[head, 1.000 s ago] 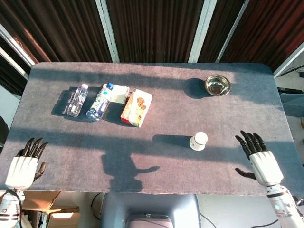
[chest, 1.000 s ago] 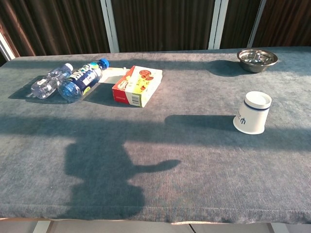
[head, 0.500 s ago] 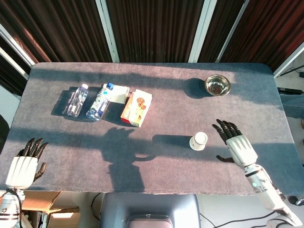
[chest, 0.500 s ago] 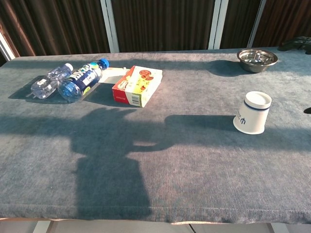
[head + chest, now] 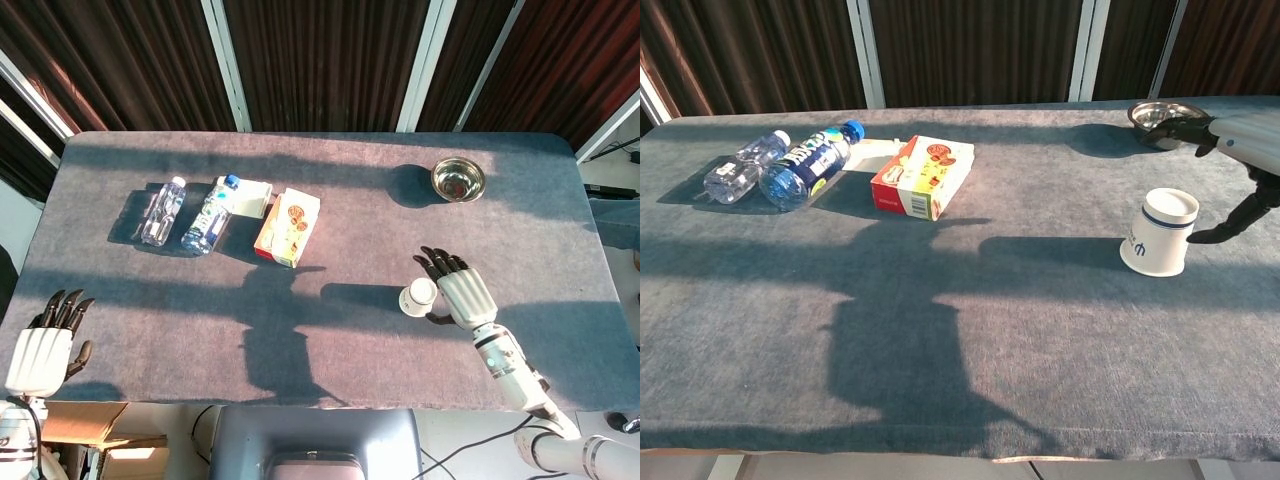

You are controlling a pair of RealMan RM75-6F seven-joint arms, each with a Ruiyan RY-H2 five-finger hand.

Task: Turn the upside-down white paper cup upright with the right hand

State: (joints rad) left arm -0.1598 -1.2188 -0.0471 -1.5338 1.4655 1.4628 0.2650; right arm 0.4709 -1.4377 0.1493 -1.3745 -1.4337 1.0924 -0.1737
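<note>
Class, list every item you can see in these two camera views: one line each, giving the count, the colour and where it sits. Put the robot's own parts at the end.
table: one, grey cloth top, fills both views.
paper cup: one, white with a dark band, upside down, near right of table.
metal bowl: one, silver, far right.
snack box: one, white with red and orange print, lying flat left of centre.
water bottles: two, clear, one blue-labelled with a blue cap, lying side by side at far left.
flat white pack: one, behind the blue-capped bottle.
right hand: one, white with black fingers, open, just right of the cup, not gripping it.
left hand: one, same colours, open, at near left edge.
</note>
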